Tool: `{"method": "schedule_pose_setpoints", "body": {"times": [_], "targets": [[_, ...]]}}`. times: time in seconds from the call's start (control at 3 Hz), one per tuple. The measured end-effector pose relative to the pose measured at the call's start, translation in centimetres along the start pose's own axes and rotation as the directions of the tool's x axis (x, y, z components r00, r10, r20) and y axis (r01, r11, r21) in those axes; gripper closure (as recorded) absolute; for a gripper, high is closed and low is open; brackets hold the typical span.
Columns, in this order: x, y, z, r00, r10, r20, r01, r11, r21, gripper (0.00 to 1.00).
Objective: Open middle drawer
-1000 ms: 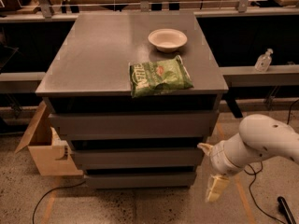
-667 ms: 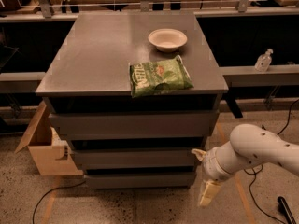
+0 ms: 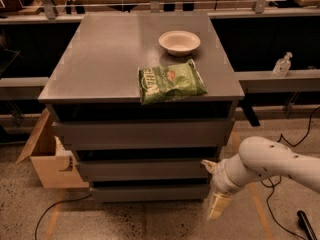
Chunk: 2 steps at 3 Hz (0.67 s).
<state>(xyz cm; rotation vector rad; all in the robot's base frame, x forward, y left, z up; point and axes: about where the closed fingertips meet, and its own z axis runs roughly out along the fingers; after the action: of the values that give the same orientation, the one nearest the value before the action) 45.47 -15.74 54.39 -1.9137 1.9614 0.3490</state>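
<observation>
Though near the middle drawer (image 3: pixel 145 170), gripper (image 3: pixel 218 210) hangs lower.

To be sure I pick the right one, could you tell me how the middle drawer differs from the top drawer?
The top drawer has a taller front than the middle drawer. The top drawer sits just under the cabinet top; the middle drawer lies below it. The hand hangs just off the middle drawer's lower right corner, well below the top drawer. Both are plain grey, handleless and look shut.
</observation>
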Motion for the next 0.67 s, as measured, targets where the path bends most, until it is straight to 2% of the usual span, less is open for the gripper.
{"method": "schedule_pose_setpoints", "body": {"times": [0.67], "targets": [[-0.9,-2.6,2.7,0.998,-0.057,0.007,0.057,0.9961,0.068,0.00]]}}
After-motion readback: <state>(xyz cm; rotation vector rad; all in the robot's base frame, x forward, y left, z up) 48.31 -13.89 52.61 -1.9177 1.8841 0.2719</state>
